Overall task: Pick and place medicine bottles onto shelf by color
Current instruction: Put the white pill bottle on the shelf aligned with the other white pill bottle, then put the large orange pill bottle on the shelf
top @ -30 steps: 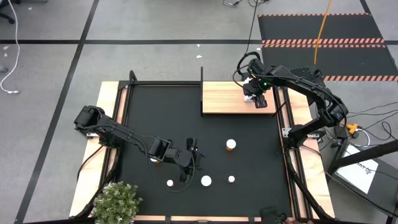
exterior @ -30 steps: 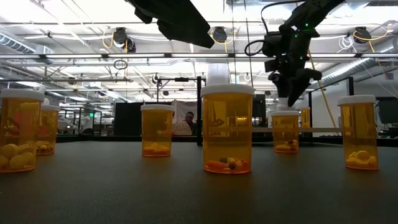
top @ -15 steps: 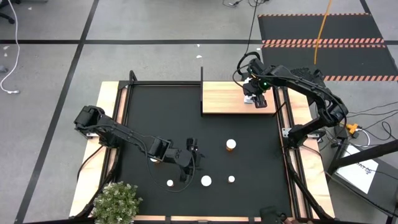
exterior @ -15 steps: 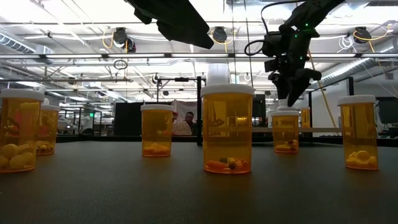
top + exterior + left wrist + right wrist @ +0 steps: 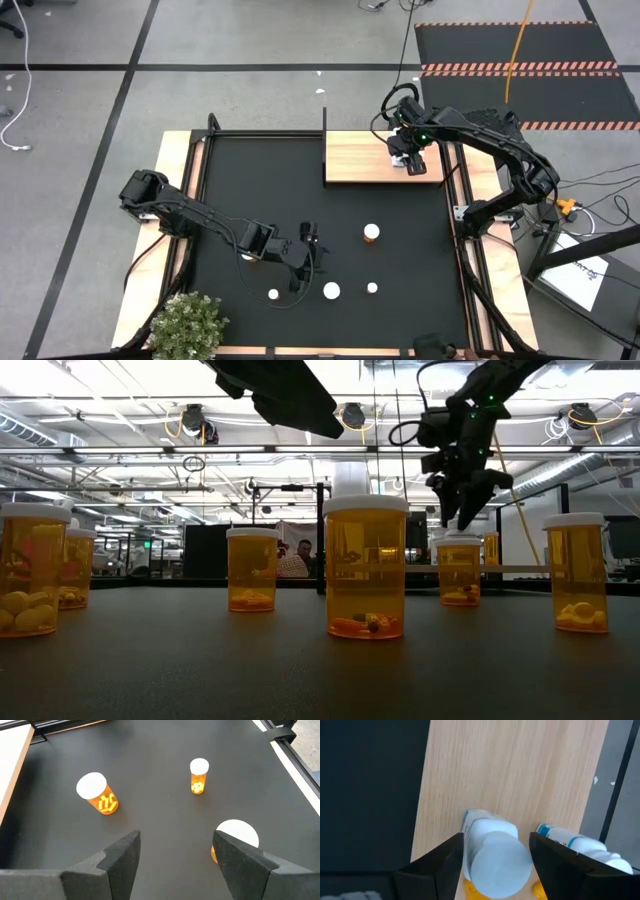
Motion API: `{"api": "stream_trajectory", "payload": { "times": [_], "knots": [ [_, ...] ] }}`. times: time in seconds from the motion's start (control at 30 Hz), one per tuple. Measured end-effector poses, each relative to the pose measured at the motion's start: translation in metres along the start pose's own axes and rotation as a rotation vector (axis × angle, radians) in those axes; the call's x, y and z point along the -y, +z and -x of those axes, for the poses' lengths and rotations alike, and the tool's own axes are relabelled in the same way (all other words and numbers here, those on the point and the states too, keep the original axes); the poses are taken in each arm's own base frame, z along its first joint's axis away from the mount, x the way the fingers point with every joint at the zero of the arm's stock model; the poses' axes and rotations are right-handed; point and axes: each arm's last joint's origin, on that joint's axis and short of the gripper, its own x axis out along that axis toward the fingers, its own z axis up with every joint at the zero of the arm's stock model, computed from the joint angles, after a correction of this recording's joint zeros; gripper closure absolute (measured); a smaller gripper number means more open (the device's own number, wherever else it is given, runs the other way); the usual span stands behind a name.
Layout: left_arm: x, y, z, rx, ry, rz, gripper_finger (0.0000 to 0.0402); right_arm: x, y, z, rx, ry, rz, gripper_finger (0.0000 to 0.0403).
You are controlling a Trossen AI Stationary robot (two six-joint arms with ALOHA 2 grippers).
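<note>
The right gripper (image 5: 408, 158) hangs over the right end of the shelf (image 5: 360, 160), its fingers (image 5: 432, 867) parted to either side of a white-capped bottle (image 5: 497, 860) that stands on the light wood; in the right wrist view a narrow gap shows between each finger and the cap, so the bottle looks set down and let go rather than gripped, though contact lower on the body is hidden. Just beside it on the board stands a second bottle with a white cap and a blue-edged label (image 5: 575, 845). I judge the step in hand to be the release of a placed bottle at the shelf, and the next move calls for a straight lift clear of the cap, without brushing the neighbour. The left gripper (image 5: 303, 250) hovers low over the black mat (image 5: 260, 180), jaws wide and empty, with three orange bottles ahead of it: one close by its finger (image 5: 235, 836), one to the other side (image 5: 96, 792) and a smaller one farther off (image 5: 199, 776). From above, at least five white-capped bottles remain on the mat, so sorting is well short of done; the nearest bottle seems the left arm's likely pick.
</note>
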Motion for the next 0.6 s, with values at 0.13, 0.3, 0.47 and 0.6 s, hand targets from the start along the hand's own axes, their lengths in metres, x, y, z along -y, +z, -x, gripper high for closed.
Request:
{"api": "stream_trajectory", "payload": {
  "times": [0.13,0.3,0.47,0.6],
  "knots": [
    [0.000,0.000,0.000,0.000,0.000,0.003,0.0151,0.000,0.001,0.000,-0.029,-0.030,0.007,0.0164],
    [0.000,0.000,0.000,0.000,-0.001,0.004,0.0151,0.001,0.002,0.001,-0.029,-0.046,0.004,0.0148],
    [0.000,0.000,0.000,0.000,-0.001,0.007,0.0151,-0.002,0.007,0.004,-0.009,-0.059,0.007,0.0142],
    [0.000,0.000,0.000,-0.001,0.000,0.007,0.0151,-0.011,0.016,0.015,0.033,-0.088,0.006,0.0141]
  ]
}}
